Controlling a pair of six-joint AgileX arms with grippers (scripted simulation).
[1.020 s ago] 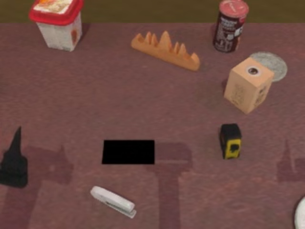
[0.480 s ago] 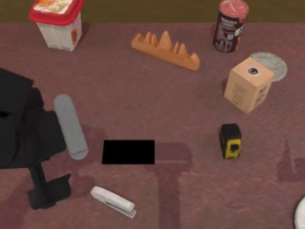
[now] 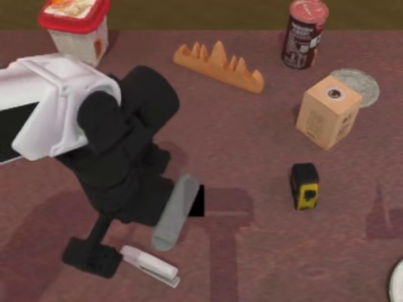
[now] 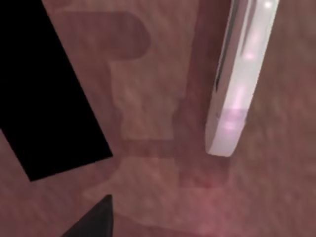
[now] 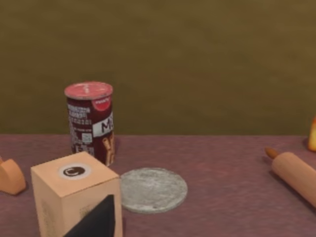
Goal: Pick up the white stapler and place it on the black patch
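The white stapler (image 3: pixel 150 264) lies flat near the table's front edge, left of centre, and my left wrist view shows its rounded end (image 4: pixel 242 79). Most of the black patch (image 3: pixel 197 205) is covered by my left arm in the top view; it shows plainly in the left wrist view (image 4: pixel 44 94). My left gripper (image 3: pixel 129 248) hovers open over the stapler's left end, with the grey finger (image 3: pixel 176 211) toward the patch and the black finger (image 3: pixel 91 255) left of the stapler. It holds nothing. My right arm (image 3: pixel 398 283) stays parked at the front right corner, one fingertip (image 5: pixel 98 217) showing, nothing held.
Along the back stand a red-lidded white tub (image 3: pixel 75 28), an orange toothed rack (image 3: pixel 219 65) and a dark can (image 3: pixel 305 33). A tan box (image 3: pixel 329 112) and grey disc (image 3: pixel 362 85) sit at the right. A black-and-yellow tape measure (image 3: pixel 305 185) lies right of the patch.
My left arm has swung in from the left edge toward the centre and now covers most of the patch, its fingers reaching the stapler. The stapler has not moved.
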